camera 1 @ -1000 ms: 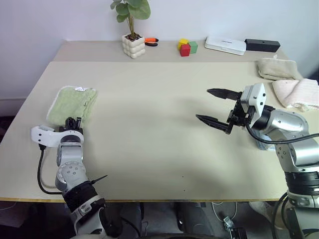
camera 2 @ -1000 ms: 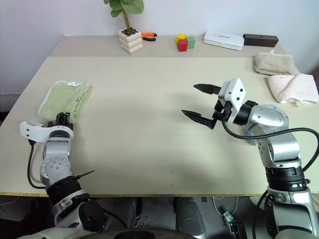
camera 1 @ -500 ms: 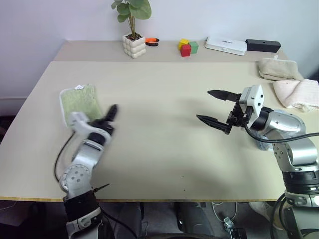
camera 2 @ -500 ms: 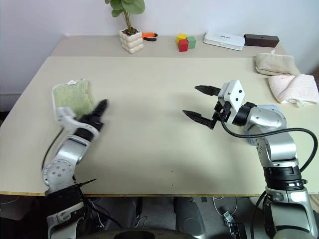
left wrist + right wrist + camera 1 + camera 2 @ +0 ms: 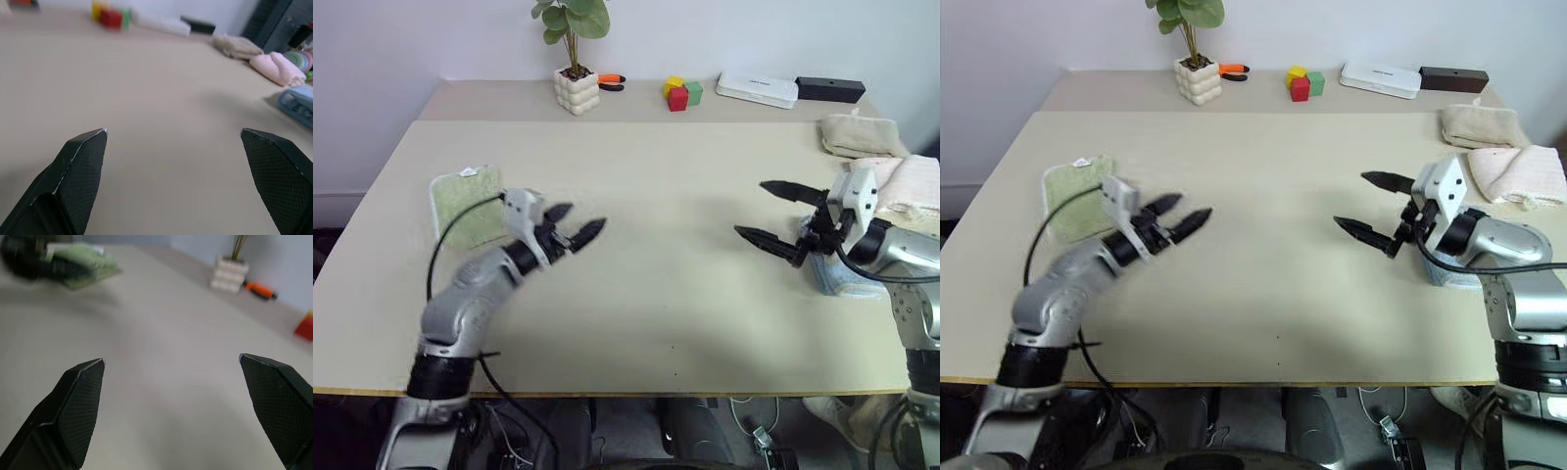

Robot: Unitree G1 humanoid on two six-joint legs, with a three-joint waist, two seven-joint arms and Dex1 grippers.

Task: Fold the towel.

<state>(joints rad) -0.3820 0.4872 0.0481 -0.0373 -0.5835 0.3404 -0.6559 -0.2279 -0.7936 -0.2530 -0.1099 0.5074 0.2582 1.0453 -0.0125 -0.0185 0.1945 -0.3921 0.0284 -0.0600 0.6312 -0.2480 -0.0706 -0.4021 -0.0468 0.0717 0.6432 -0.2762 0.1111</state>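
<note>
The folded green towel (image 5: pixel 467 204) lies at the table's (image 5: pixel 646 294) left; both grippers, left (image 5: pixel 576 226) and right (image 5: pixel 771 213), hover empty (fingers spread wide).

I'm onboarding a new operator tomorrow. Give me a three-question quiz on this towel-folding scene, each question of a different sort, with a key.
1. True or false: the left end effector is gripping the green towel.
2. Multiple choice: what lies under the right end effector arm, near the table edge? A) a light blue folded towel B) a red block C) a potted plant
3. Fill in: the green towel lies folded on the table's ____ side, as the robot sees it.

Key: 1 false, both end effectors are open and empty; 2 A; 3 left.
</note>
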